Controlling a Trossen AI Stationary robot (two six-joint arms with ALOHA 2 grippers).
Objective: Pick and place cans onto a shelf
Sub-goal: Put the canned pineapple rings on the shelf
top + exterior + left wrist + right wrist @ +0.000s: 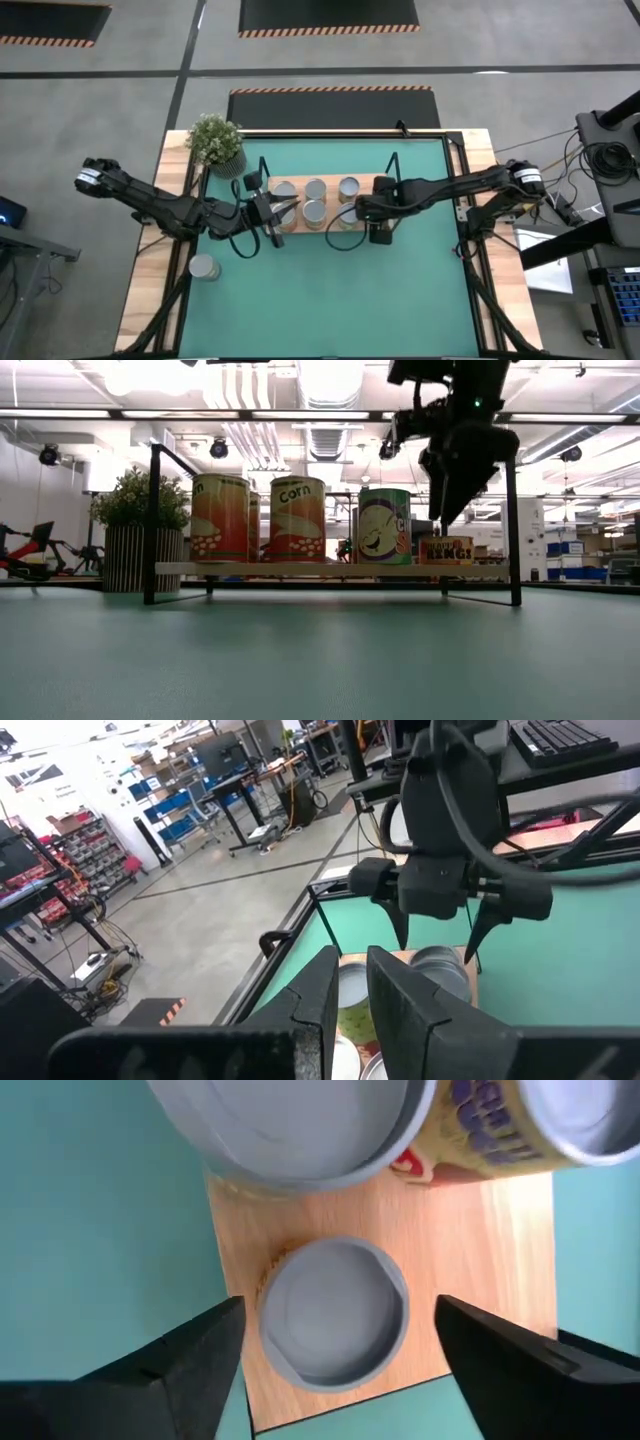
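Overhead, centre of frame: wooden shelf (362, 186) in black wire frame on green bench (330, 290); potted plant (216, 141) at upper left corner of the mat.

On the shelf: seven cans visible, all upright, long axes vertical, round tops facing the overhead camera; tall corn can (297, 519) among those left of centre in the low view; short can (446, 549) at the right end of the board, close to its corner.

Right gripper (374, 210) directly above that short can (333, 1323); fingers spread wide, one on each side of the lid, touching nothing; can seated on the wood, apparently just set down or about to be taken, impossible to say which.

Left gripper (290, 208) at the left end of the shelf, fingers nearly together, holding nothing, tips aimed toward the cans.

One more can (204, 267) off the shelf, lower left of the overhead frame, upright on the green mat near its left edge; well apart from both grippers, clearly nearer the left arm; possible later pick, approached from above given its vertical axis.
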